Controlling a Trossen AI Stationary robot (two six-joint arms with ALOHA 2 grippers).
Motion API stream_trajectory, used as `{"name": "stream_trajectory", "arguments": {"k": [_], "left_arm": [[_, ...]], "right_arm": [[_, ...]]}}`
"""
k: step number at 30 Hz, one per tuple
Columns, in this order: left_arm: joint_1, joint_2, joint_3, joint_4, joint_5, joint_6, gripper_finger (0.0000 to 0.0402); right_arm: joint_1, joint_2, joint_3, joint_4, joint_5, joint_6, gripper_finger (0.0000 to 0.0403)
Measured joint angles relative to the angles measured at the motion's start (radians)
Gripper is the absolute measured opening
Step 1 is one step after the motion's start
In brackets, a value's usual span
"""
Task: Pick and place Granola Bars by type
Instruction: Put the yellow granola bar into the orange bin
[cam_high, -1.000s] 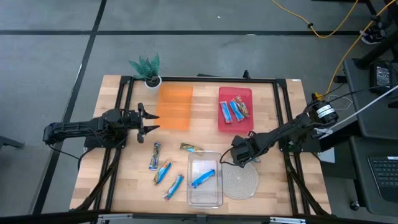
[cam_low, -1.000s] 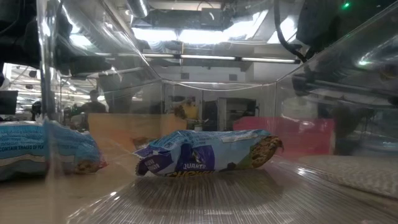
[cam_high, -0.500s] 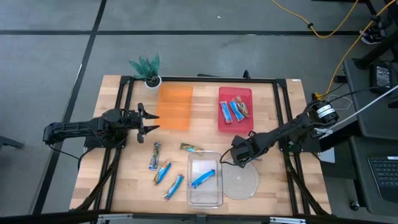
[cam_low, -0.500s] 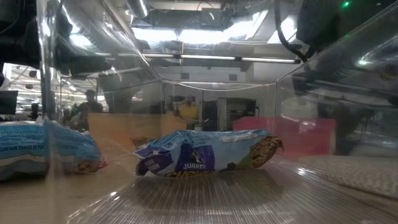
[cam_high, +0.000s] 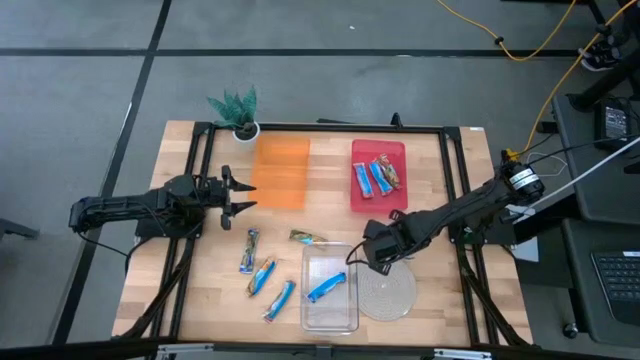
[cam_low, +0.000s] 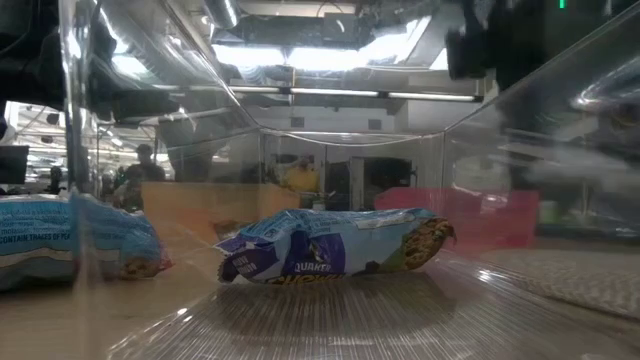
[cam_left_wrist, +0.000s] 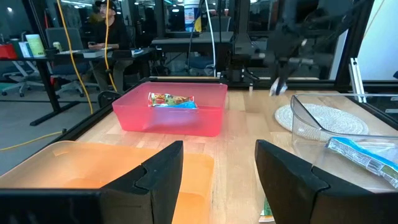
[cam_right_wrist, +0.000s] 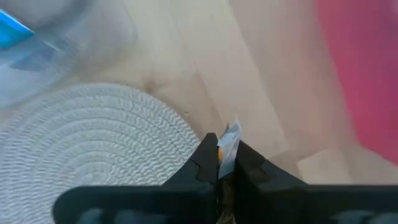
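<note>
Several blue-wrapped bars lie on the table left of the clear tray, with a tan one beside them. One blue bar lies in the clear tray. Three bars rest in the red tray. My right gripper hovers between the clear tray and the woven mat, shut on a bar's wrapper. My left gripper waits open beside the orange tray. My right gripper pinches a silvery, orange-tinted crimped wrapper end between its two fingers. That end sticks out just past the fingertips. The fingers themselves hide the rest of the bar. The gripper is up off the table, above the mat's edge.
A small potted plant stands at the far left corner. A black frame runs along the table's sides. Bare wood lies between the trays and along the near left of the table.
My right gripper has moved toward the table's left, from beside the woven mat toward the clear tray, closing on the wrapper. The bars on the table and in the trays have stayed put.
</note>
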Motion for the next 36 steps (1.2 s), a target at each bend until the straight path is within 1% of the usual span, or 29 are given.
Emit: {"name": "stream_trajectory", "arguments": {"k": [4,9,13,19,22,24,27,29,33,36], "left_arm": [[0.000,0.000,0.000,0.000,0.000,0.000,0.0194],[0.000,0.000,0.000,0.000,0.000,0.000,0.0194],[0.000,0.000,0.000,0.000,0.000,0.000,0.0194],[0.000,0.000,0.000,0.000,0.000,0.000,0.0194],[0.000,0.000,0.000,0.000,0.000,0.000,0.0194],[0.000,0.000,0.000,0.000,0.000,0.000,0.0194],[0.000,0.000,0.000,0.000,0.000,0.000,0.0194],[0.000,0.000,0.000,0.000,0.000,0.000,0.0194],[0.000,0.000,0.000,0.000,0.000,0.000,0.0194],[0.000,0.000,0.000,0.000,0.000,0.000,0.0194]], "right_arm": [[0.015,0.000,0.106,-0.103,0.058,-0.013,0.0036],[0.021,-0.001,0.218,-0.147,0.089,-0.074,0.0018],[0.018,-0.001,0.286,-0.146,0.090,-0.148,0.0018],[-0.044,-0.001,0.353,-0.146,0.090,-0.260,0.0034],[-0.099,-0.001,0.373,-0.146,0.088,-0.317,0.0025],[-0.144,-0.001,0.386,-0.143,0.072,-0.373,0.0017],[-0.214,-0.001,0.397,-0.106,0.040,-0.451,0.0017],[-0.259,-0.001,0.402,-0.061,0.004,-0.501,0.0018],[-0.348,0.002,0.403,0.042,-0.084,-0.593,0.0035],[-0.414,0.014,0.403,0.104,-0.147,-0.649,0.0027]]}}
